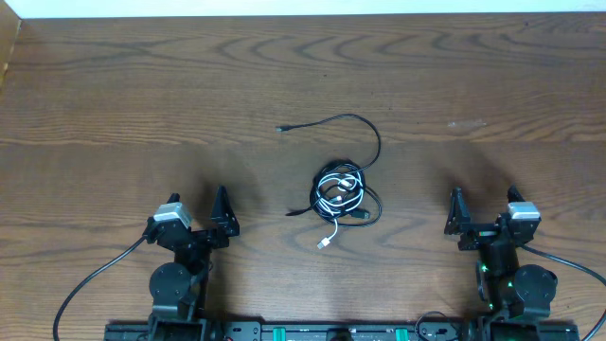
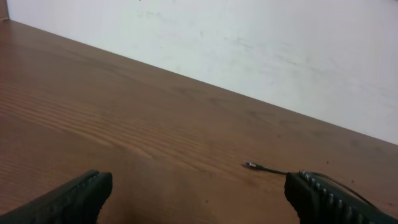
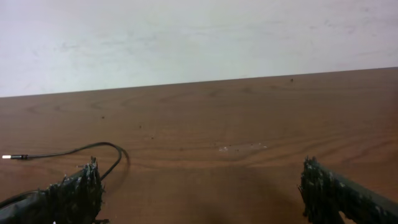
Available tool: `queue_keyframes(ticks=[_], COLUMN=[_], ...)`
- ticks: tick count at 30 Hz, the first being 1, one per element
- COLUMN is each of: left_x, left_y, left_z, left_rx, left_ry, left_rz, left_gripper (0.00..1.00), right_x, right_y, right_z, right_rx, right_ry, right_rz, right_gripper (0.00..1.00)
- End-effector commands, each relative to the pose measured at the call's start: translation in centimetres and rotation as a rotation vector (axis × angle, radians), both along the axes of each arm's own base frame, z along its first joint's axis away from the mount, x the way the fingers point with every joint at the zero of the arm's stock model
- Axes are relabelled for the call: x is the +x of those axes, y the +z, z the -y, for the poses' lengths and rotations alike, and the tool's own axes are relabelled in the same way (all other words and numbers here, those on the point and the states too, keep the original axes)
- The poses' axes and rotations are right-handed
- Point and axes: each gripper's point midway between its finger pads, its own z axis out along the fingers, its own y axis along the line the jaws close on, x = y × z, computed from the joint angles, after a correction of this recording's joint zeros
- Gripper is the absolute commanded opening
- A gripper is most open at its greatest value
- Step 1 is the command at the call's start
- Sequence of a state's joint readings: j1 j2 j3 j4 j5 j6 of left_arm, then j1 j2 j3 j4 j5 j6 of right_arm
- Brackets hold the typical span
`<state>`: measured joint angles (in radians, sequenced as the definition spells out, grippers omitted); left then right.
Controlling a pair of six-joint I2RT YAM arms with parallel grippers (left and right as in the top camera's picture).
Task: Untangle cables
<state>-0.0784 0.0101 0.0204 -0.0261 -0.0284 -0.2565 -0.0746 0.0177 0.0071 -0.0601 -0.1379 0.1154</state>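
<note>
Much table (image 1: 114, 104) lies between cables (image 1: 341, 194), left pincer (image 2: 199, 182) and right pincer (image 3: 201, 171).

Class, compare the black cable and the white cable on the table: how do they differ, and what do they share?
Colour: the black cable is dark, the white cable bright. Spread: the black cable throws a long loop toward the far side, ending in a small plug; the white cable lies mostly coiled, with one short tail toward the near side. Shared: both are thin and tangled together.
</note>
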Motion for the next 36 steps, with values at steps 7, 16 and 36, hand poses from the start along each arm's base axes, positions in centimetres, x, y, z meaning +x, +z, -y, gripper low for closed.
queue_keyframes(ticks=[7, 16, 36], left_x=[-0.11, -0.11, -0.11], left_y=[-1.77, -1.77, -1.77], left_z=[-0.24, -0.24, -0.24], left_rx=[0.025, 0.025, 0.025], left_ry=[0.008, 0.008, 0.008], left_rz=[-0.056, -0.056, -0.056], left_gripper=[0.95, 0.95, 0.95], right_x=[-0.01, -0.01, -0.01], right_y=[-0.13, -0.13, -0.13], right_z=[-0.06, -0.06, -0.06], right_rx=[0.011, 0.011, 0.011], right_ry=[0.0, 0.0, 0.0], right_rz=[-0.005, -0.005, -0.004], right_gripper=[0.99, 0.99, 0.99])
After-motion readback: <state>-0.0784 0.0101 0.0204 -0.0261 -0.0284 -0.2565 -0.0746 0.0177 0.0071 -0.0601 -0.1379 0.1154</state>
